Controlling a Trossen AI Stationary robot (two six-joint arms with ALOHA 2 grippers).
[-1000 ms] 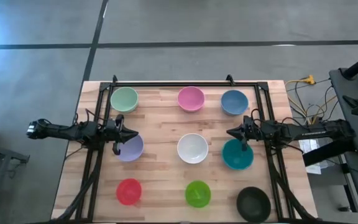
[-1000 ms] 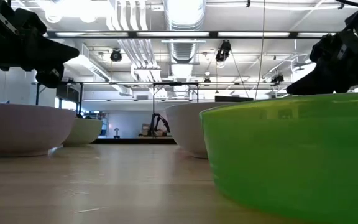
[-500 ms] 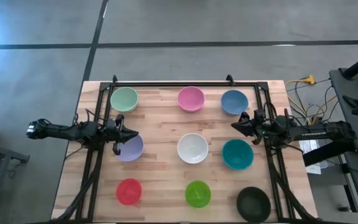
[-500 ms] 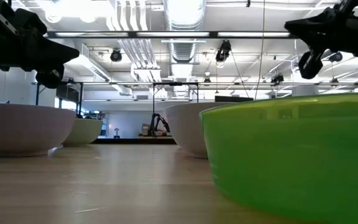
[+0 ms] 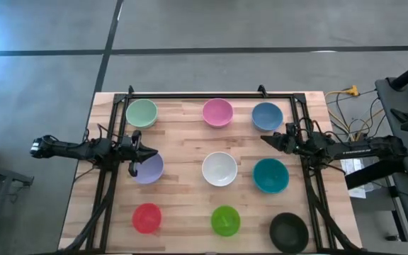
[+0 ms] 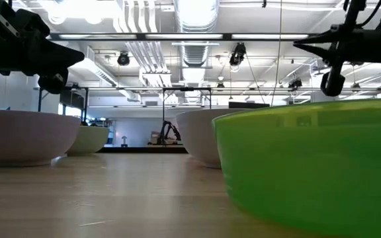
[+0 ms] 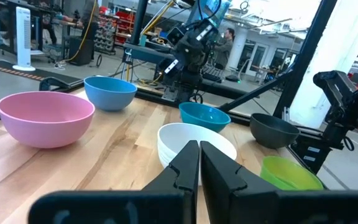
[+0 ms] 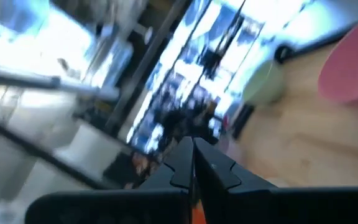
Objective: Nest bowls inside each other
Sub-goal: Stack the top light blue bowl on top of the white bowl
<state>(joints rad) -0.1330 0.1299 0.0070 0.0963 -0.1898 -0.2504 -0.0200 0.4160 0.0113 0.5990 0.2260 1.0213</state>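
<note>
Nine bowls stand on their bases in three rows on the wooden table: pale green (image 5: 142, 112), pink (image 5: 217, 112) and blue (image 5: 267, 116) in the far row; lavender (image 5: 148, 168), white (image 5: 219, 168) and teal (image 5: 270, 175) in the middle; red (image 5: 147, 217), bright green (image 5: 226, 220) and black (image 5: 289, 231) nearest. My left gripper (image 5: 149, 151) hangs shut above the lavender bowl's far rim, clear of the lavender bowl (image 6: 25, 135). My right gripper (image 5: 264, 138) is shut and raised between the blue and teal bowls, high over the table (image 6: 303, 45).
A black metal frame (image 5: 197, 94) runs along the table's far edge and down both sides. Cables and equipment (image 5: 353, 95) lie beyond the right edge. Bare wood shows between the bowl rows. The bright green bowl (image 6: 309, 165) fills the low view's foreground.
My right gripper has risen from above the teal bowl's far rim and drawn toward the far edge, tipping from pointing downward to roughly level. The teal bowl has stayed in place.
</note>
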